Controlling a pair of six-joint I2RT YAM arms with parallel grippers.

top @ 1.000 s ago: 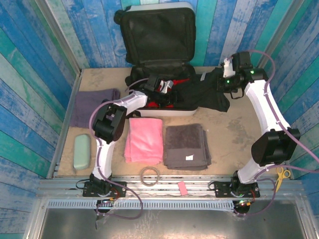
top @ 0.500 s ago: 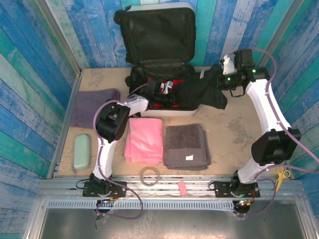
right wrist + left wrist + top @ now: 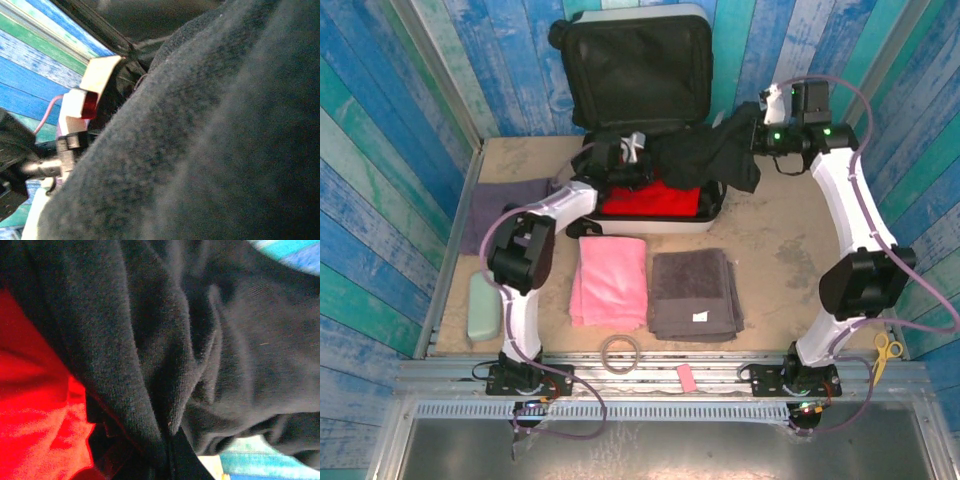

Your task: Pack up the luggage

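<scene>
Nearest me, a pink towel [image 3: 609, 280] and a grey towel [image 3: 695, 292] lie unpacked on the table [image 3: 790, 260]. Behind them the luggage [image 3: 655, 226] sits open, lid upright, with a red garment [image 3: 650, 198] in its lower shell. Above it, my left gripper [image 3: 623, 158] and right gripper [image 3: 757, 135] each clench an end of a black garment [image 3: 705, 155]. Step in hand: laying it in. The next move, in my judgement, calls for lowering both ends inside the shell before letting go.
</scene>
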